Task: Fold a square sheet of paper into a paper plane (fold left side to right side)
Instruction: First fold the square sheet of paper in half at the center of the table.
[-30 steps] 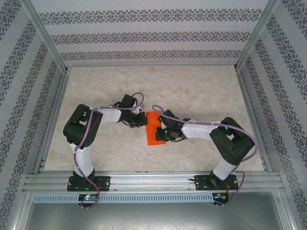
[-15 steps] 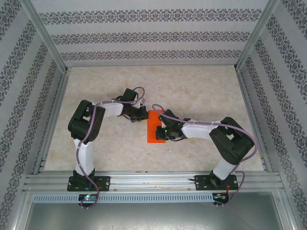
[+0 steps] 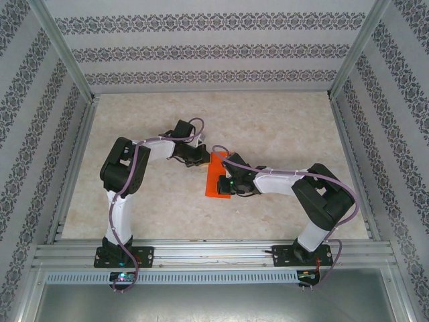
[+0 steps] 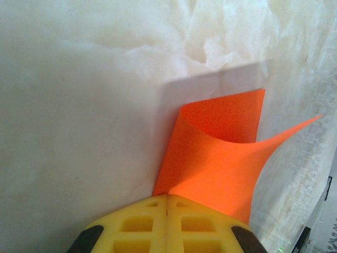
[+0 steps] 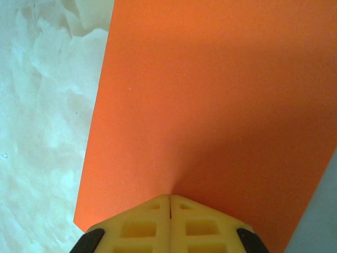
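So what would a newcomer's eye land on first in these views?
The bright orange square sheet of paper at the middle of the marbled table, where both arms meet. In the left wrist view it curls up off the table from the shut left gripper. The shut right gripper sits tip-down against its flat part.

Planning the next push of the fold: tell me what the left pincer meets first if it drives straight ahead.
The square sheet of paper: its raised flap curls directly ahead of the shut left pincer, which seems to pinch its edge. Past the flap lies table, though depth there is unclear.
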Robot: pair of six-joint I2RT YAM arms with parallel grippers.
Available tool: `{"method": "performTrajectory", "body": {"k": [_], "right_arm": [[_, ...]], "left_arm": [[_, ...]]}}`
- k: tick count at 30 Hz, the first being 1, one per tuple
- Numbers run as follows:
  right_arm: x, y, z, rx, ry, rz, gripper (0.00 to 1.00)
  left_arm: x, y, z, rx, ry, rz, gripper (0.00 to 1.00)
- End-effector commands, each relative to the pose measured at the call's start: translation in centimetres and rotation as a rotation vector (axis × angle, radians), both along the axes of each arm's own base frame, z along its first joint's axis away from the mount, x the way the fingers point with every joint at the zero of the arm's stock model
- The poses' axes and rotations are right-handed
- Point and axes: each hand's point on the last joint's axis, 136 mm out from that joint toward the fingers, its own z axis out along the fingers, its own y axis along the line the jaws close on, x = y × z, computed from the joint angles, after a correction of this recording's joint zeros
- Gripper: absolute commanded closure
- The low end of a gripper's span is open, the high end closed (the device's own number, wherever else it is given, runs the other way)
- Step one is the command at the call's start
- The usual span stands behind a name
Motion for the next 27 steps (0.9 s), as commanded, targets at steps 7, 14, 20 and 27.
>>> {"method": "performTrajectory", "body": {"k": [7, 14, 20, 27], "right_arm": [[-7.9, -6.8, -5.7, -0.268, 0.304, 0.043, 1.00], [-8.1, -7.0, -5.5, -0.263, 0.303, 0.096, 1.00], [-7.8, -6.9, -5.3, -0.259, 0.291, 0.107, 1.00], [-7.7, -6.9, -5.6, -0.267, 0.297, 0.105, 1.00]], "left_arm": [[5.6, 5.7, 0.3, 0.137, -0.158, 0.189, 0.99], [3.7, 7.0, 3.8, 0.131, -0.229, 0.192, 0.99], [-0.1, 4.6, 4.9, 0.020, -0.240, 0.125, 1.00], [-2.2, -1.1, 5.3, -0.095, -0.238, 0.021, 1.00]]}}
